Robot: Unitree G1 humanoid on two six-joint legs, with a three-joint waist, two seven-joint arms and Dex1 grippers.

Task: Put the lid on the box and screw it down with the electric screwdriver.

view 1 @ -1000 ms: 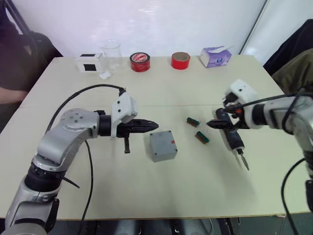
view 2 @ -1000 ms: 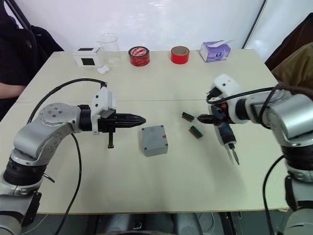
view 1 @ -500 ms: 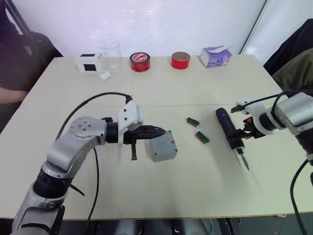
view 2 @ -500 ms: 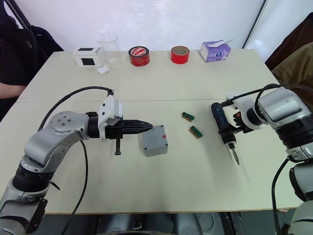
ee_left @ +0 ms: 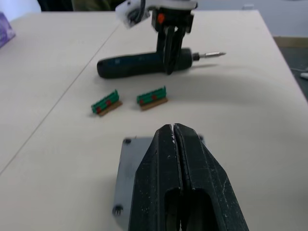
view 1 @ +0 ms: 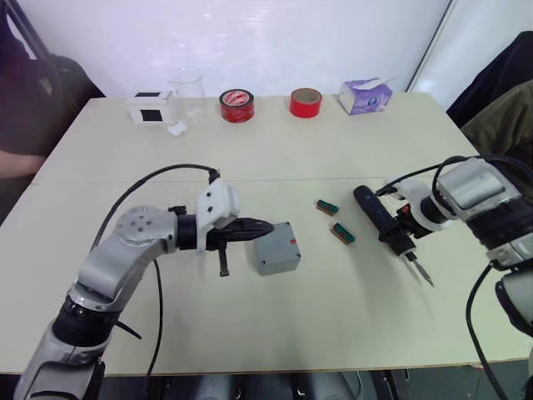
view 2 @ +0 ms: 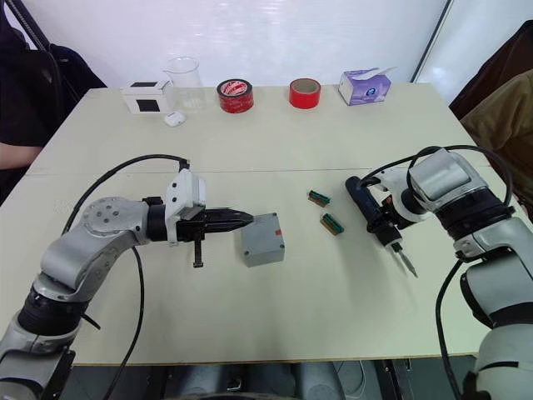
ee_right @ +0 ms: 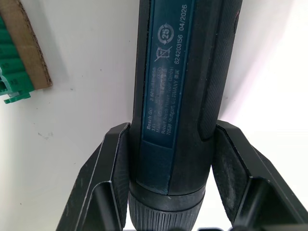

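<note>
Left gripper pinched closed, empty, tips over near edge of lidded grey box mid-table. Right gripper clamped around electric screwdriver, lying on table beside two green terminal blocks.

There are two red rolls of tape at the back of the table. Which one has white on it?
The left roll of tape, next to the clear cup. Its top face has white markings, while the right roll of tape is plain red with a brown cardboard core.
</note>
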